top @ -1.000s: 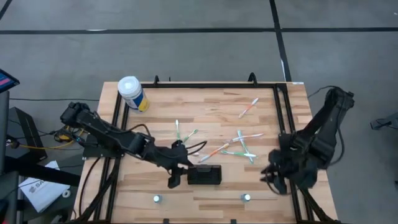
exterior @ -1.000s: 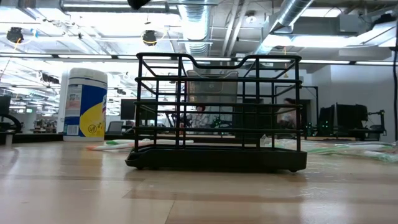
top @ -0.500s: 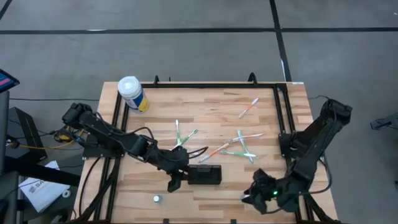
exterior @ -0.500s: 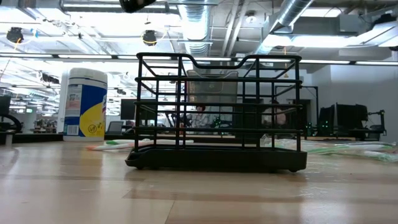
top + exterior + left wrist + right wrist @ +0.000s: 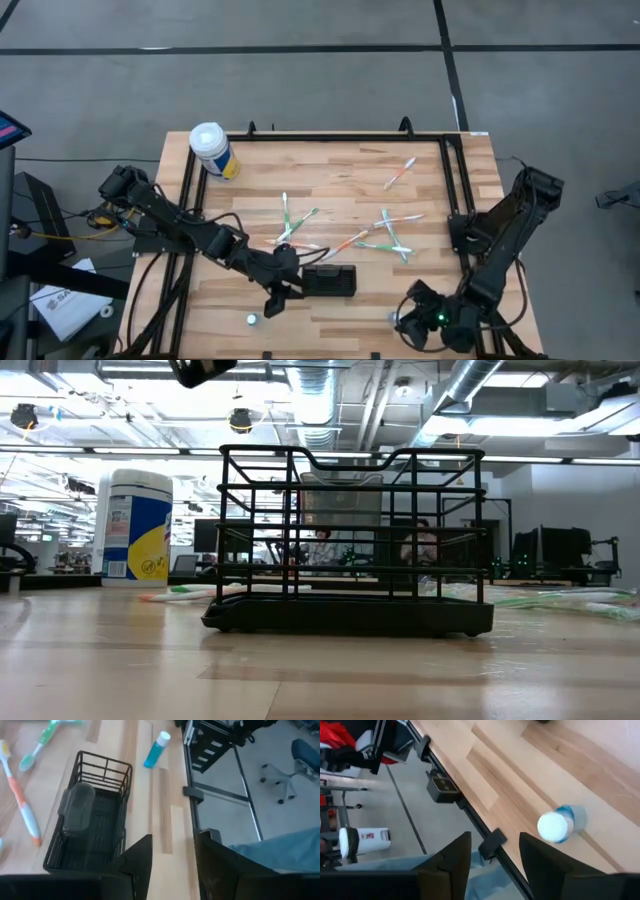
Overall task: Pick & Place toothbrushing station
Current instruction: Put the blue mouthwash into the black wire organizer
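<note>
The black wire rack (image 5: 329, 281), the toothbrushing station, stands upright at lower centre of the high view on the counter (image 5: 340, 170), long axis running left to right. The left hand (image 5: 270, 303) hovers just left of it, fingers spread and empty, likely lining up a grasp. The right hand (image 5: 408, 322) hangs at lower right over a small blue bottle (image 5: 556, 824), fingers apart, holding nothing. Toothbrushes (image 5: 385, 235) lie scattered above the rack

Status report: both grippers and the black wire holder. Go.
Left gripper open, empty, beside black wire holder. Right gripper open, empty, at near table edge. Holder upright, untouched. Nothing blocking.
</note>
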{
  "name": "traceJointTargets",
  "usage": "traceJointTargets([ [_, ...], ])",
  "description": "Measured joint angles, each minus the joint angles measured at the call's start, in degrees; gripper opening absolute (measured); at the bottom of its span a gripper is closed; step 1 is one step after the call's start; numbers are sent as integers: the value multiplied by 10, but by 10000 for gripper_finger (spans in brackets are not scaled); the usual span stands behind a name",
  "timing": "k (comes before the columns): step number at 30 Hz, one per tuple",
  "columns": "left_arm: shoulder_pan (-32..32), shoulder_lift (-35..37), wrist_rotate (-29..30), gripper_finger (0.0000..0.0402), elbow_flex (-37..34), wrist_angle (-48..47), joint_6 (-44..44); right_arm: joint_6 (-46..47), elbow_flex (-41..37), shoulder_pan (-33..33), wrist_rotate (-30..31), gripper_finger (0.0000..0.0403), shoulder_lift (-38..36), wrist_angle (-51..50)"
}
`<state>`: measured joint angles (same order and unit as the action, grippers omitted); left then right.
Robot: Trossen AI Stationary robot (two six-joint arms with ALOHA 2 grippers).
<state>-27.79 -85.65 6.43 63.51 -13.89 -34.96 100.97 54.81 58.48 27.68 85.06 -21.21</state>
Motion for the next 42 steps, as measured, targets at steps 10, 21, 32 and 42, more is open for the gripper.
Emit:
traceJointTargets([
  [10, 2, 0, 8, 145, 0, 10, 1, -5, 1, -1, -42, 177, -5, -31],
  [21, 3, 0, 12, 145, 0, 21, 1, 10, 1, -11, -66, 188, -4, -61],
  [32, 3, 0, 12, 144, 0, 24, 1, -10, 1, -41, -69, 199, -4, -82],
  [42, 3, 0, 12, 144, 0, 24, 2, -4, 0, -42, -71, 200, -4, -86],
])
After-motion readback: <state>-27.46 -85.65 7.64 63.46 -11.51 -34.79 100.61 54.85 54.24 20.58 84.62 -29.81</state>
